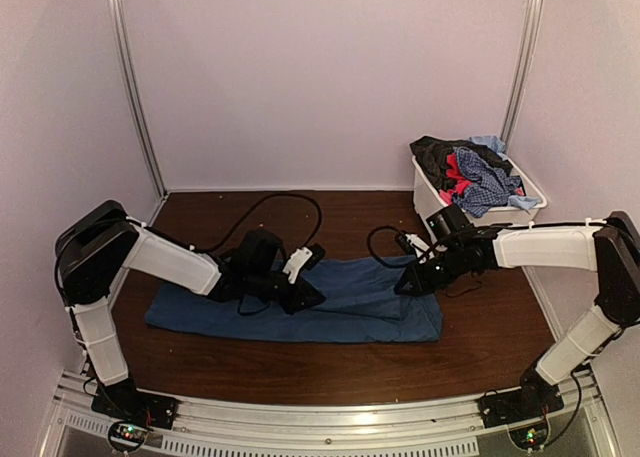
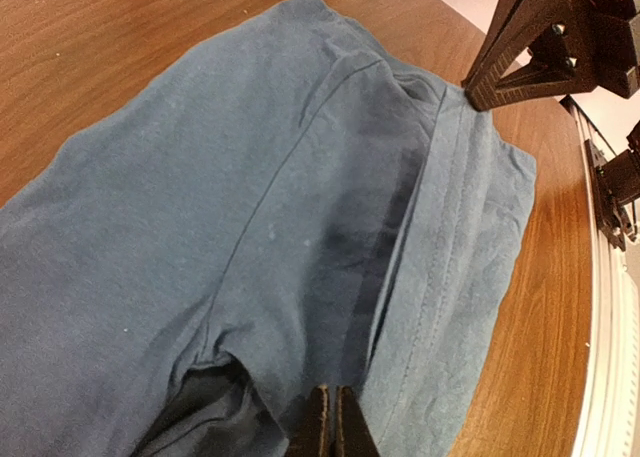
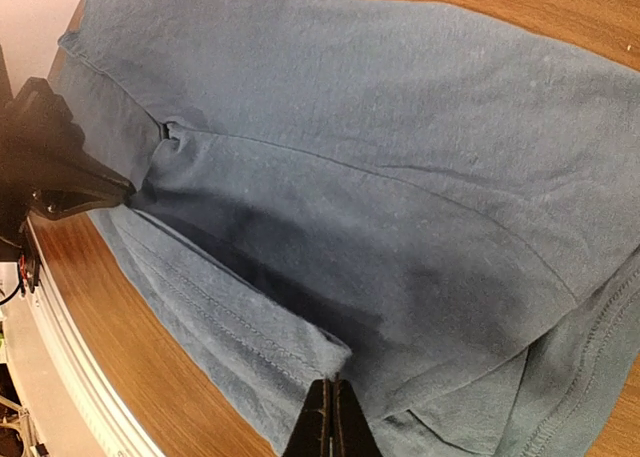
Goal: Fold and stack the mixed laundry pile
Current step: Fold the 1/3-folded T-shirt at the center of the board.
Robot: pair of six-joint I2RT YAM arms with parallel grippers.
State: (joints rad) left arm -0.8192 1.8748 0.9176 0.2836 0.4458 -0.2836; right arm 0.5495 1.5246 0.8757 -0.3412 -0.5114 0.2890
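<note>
Lying flat across the middle of the bench [image 1: 300, 362], the blue shirt [image 1: 370, 307] spreads left to right. Left claw [image 1: 303, 295] and right claw [image 1: 406, 285] are each clamped tight on its fabric; other clothes [image 1: 470, 172] fill the bin [image 1: 428, 202] at upper right of the top view.

This is a robotics lab cell, not a home. Bare pale walls [image 1: 330, 77] close in a wood-grain table [image 1: 300, 362], with metal posts [image 1: 135, 87] in the corners at 11 and 1 o'clock. An aluminium rail [image 1: 330, 417] runs along the 6 o'clock edge, with a left arm [image 1: 170, 262] and a right arm [image 1: 550, 247] bolted to it. A loose black cable [image 1: 290, 196] loops over the table. The only household things are a T-shirt [image 1: 360, 302] in the middle and a bin [image 1: 428, 199] of clothes [image 1: 480, 172] at 2 o'clock.
</note>
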